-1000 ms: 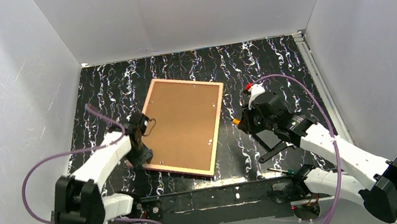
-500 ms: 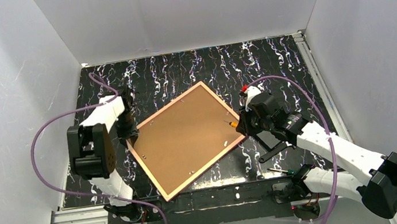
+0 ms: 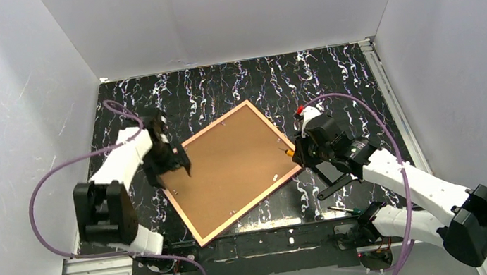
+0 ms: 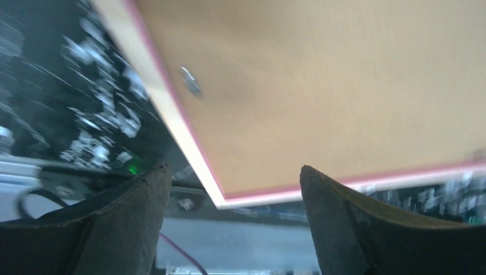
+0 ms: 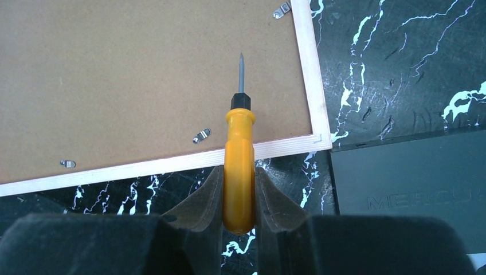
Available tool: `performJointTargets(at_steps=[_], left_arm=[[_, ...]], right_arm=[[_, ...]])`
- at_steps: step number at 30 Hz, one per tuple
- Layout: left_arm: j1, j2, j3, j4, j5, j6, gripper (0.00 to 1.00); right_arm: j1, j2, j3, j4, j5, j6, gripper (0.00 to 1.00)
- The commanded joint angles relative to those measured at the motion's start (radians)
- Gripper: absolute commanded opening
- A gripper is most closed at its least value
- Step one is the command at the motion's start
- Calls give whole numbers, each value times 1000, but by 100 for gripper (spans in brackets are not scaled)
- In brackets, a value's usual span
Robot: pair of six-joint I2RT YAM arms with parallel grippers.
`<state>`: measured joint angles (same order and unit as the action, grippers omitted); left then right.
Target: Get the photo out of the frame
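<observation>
**A:** Where is the photo?

**B:** It cannot be seen. The frame (image 3: 180, 211) lies face down in the middle of the overhead view, turned like a diamond on the black marbled table (image 3: 333, 83). Its brown backing (image 3: 227, 171) faces up, so the photo is presumably underneath.

**A:** What keeps the backing in?

**B:** Small metal tabs (image 5: 201, 136) along the frame's inner edge, clearest in the right wrist view.

**A:** And the claws?

**B:** The left claw (image 4: 234, 172) is spread wide with nothing in it, by the frame's left corner in the overhead view. The right claw (image 5: 239, 172) is clamped on an orange-handled screwdriver (image 5: 239, 132). The tip points over the backing near the frame's right corner. I cannot tell whether it touches.

**A:** How will these things handle?

**B:** The frame looks light, thin and stiff, so it will likely slide on the table when pushed. One claw should steady an edge while the tabs are turned. The backing looks rigid enough to lift by one edge. The photo is probably thin and easily creased, and it will lie flat, so a corner or the white border is the safest hold. Any glass in front would be fragile, but none shows.
</observation>
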<state>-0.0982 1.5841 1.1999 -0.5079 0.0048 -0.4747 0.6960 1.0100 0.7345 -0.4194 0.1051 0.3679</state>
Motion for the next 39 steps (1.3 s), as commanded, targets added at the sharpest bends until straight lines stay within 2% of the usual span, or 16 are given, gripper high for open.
performJointTargets(at_steps=[1,4,8,11,14,17,23,27,32,39], left_arm=[[-226,-215,-173,-107,218,-223,81],[-464,-330,-235,23,179,-228,80],[-758,-360,-286,226,32,-19,80],[-898,-290,-293,320,-70,167,78],[-987,-182,-278,414,-110,331,74],[-1037,-90,-250,486,-137,422,67],[-1071,25,-233,594,-135,498,53],[-1078,63,-237,580,-152,496,33],[-1078,24,-312,501,-264,482,17],[-1065,-121,-487,499,-323,456,10]], right_arm=[[4,26,16,40,10,-3,1],[4,50,13,59,-9,-2,1],[4,41,13,56,2,8,1],[3,-17,9,35,56,17,1],[3,-80,-6,25,86,15,1],[2,-125,-19,7,114,15,1],[-1,-179,-45,-28,135,32,1],[-2,-183,-54,-28,137,33,1],[-4,-132,-36,-16,130,28,1],[-18,41,20,43,63,-5,1]])
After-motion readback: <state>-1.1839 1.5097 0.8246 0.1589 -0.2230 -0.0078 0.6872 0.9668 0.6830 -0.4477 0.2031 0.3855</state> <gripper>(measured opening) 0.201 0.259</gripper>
